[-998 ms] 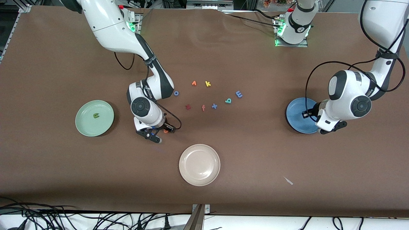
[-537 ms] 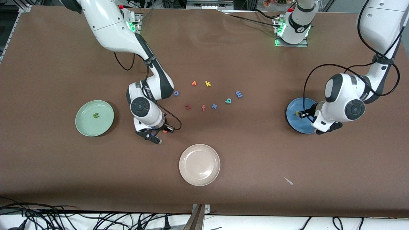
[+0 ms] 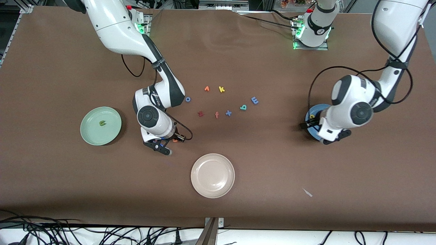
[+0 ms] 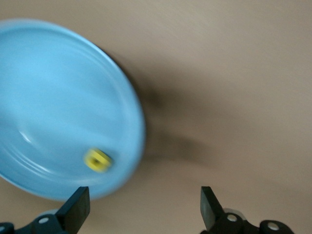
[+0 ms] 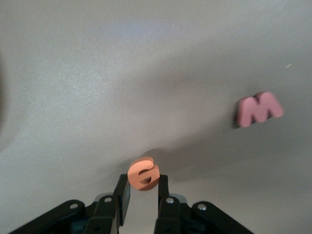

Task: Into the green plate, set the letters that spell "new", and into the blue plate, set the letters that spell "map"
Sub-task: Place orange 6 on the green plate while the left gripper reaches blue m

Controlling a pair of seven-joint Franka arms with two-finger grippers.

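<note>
A brown surface (image 3: 259,160) carries three round plates and scattered small foam letters, with a robot arm at each end.

The right tool (image 5: 142,195) is low over the surface, between the green plate (image 3: 89,134) and the cream-white plate (image 3: 213,175). Its fingers (image 5: 123,195) are pressed in on the orange e (image 5: 143,174), pinching it at the tips. The pinkish-red w (image 5: 259,109) lies flat on the surface near that tool. The green plate sits toward the right arm's end of the surface, and the olive-green n (image 3: 102,123) rests inside it.

The left tool (image 4: 144,212) is over the rim of the blue plate (image 4: 53,97), toward the left arm's end of the surface. Its fingers (image 4: 78,207) are spread wide with nothing between them. The yellow p (image 4: 98,160) lies in the blue plate, close to the rim.

In the middle of the surface, nearer the arms' bases than the cream-white plate, lie the blue m (image 3: 254,100) and the teal a (image 3: 243,107), side by side. Close by are a blue x (image 3: 228,113), an orange-red f (image 3: 216,115), a dark red z (image 3: 200,114) and a yellow k (image 3: 221,89).
</note>
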